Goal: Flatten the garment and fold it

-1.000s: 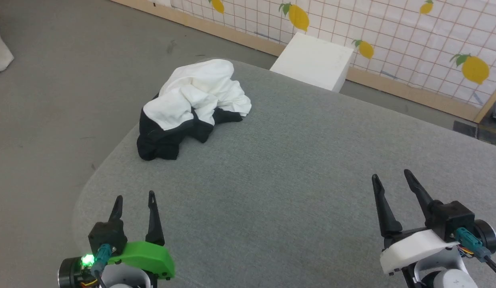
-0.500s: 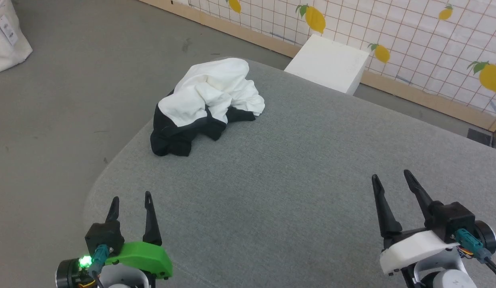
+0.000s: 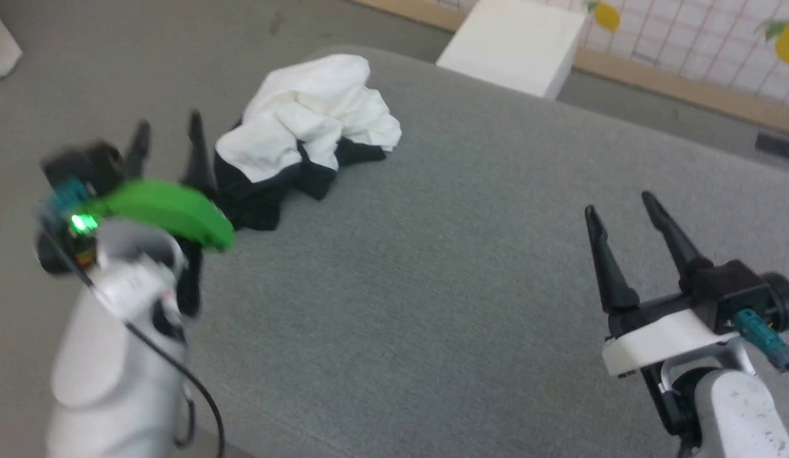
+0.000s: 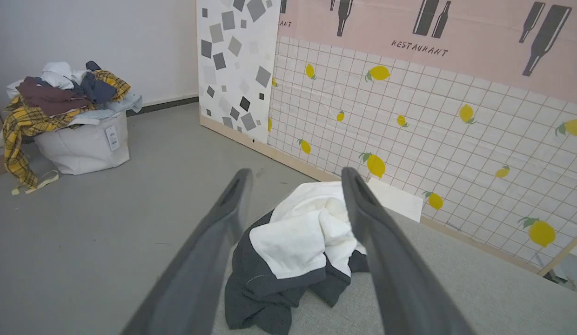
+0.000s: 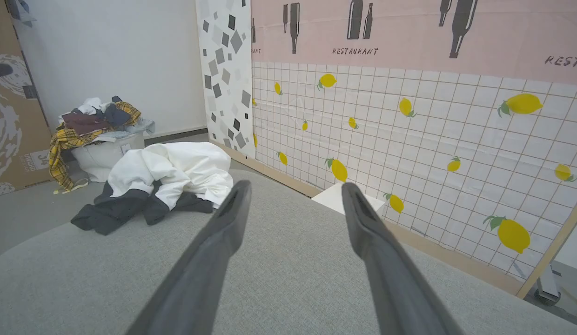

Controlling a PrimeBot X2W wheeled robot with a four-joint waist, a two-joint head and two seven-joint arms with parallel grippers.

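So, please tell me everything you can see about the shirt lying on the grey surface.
The shirt looks like soft, cotton-like cloth, white in the body with black sleeves or trim. It lies crumpled in a heap, not flattened, with white folds on top and black parts spilling out low on the near side. It rests on the grey fabric-covered surface, near its far left edge. Nothing grips it. The open left gripper hovers close at its left side; whether they touch cannot be told.

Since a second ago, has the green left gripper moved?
Yes. The left gripper has gone forward toward the garment and is now close beside its black part.
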